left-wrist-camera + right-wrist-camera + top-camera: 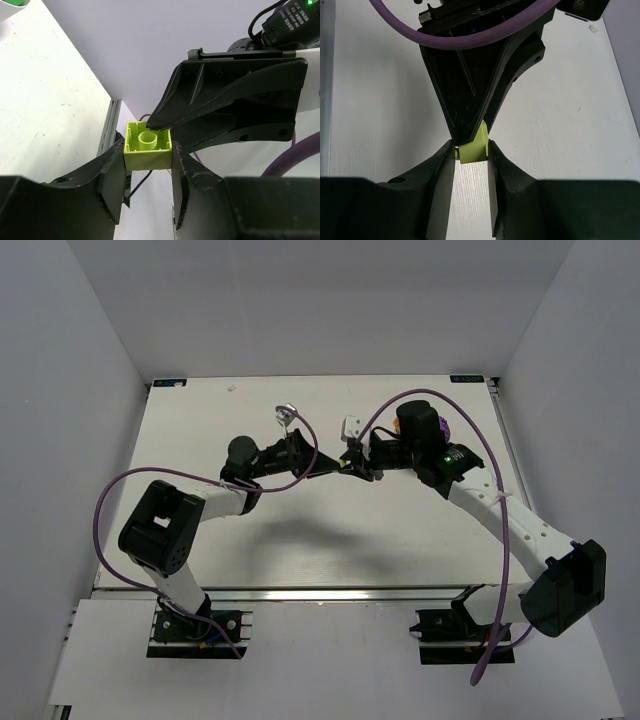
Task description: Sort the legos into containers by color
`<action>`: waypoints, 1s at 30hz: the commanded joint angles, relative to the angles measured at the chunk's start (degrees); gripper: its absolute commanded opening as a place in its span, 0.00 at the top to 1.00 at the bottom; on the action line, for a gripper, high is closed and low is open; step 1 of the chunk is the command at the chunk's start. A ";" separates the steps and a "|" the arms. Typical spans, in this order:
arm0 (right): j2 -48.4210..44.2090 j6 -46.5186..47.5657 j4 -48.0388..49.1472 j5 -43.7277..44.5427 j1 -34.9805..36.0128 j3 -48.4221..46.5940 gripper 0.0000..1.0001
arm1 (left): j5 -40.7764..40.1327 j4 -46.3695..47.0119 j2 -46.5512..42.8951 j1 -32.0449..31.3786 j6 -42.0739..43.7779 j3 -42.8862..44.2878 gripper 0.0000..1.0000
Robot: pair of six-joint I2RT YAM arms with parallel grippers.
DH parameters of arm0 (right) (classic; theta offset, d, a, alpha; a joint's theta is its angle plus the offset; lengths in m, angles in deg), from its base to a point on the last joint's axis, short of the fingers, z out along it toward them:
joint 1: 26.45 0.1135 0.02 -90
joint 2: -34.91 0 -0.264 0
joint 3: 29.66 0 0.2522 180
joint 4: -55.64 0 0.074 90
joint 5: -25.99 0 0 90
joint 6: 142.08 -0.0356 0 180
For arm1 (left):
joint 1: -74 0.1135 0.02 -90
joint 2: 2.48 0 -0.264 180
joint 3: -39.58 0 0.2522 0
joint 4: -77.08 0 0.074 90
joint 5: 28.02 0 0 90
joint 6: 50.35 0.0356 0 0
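One pale yellow-green lego brick is held above the table, and my left gripper is shut on it, with my right gripper part open around it. In the left wrist view my left gripper pinches its sides, with the hollow underside facing the camera. In the right wrist view the brick sits between the tips of my right gripper. In the top view the left gripper and right gripper meet tip to tip over the table's middle back. The other legos and the white bowl are not clearly in view.
Two small whitish pieces are fixed on the grippers. A purple thing shows behind the right wrist. A white edge with green in it shows at the left wrist view's top left corner.
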 commanded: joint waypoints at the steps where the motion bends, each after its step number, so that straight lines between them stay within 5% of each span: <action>1: -1.85 1.55 1.04 -0.27 0.17 -0.20 0.67 | -0.74 -0.37 0.24 -0.26 0.86 2.16 0.93; 8: -1.77 2.34 0.95 0.96 0.43 -0.55 0.49 | -0.74 0.16 0.59 -0.26 -0.11 2.60 0.92; 19: -1.24 3.57 0.77 1.93 0.52 0.07 0.44 | -0.47 1.83 0.68 -0.26 -1.42 2.34 0.91; 30: -0.36 5.15 0.51 1.23 0.44 -0.11 0.51 | -0.30 3.58 0.77 -0.26 -3.09 1.99 0.89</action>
